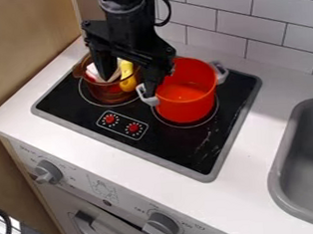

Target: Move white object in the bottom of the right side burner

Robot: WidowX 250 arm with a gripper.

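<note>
Camera view — poised at translucent amber pot (111,95) with gripper (128,87) spread wide, presumably to straddle white object (92,71) near yellow item (127,75) — leaving room for a pinch

Glossy stovetop (169,144) w/ matt border (206,177)

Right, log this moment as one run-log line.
gripper open above stove | left burner: brown pot, white item and yellow item inside | right burner: red pot
</note>
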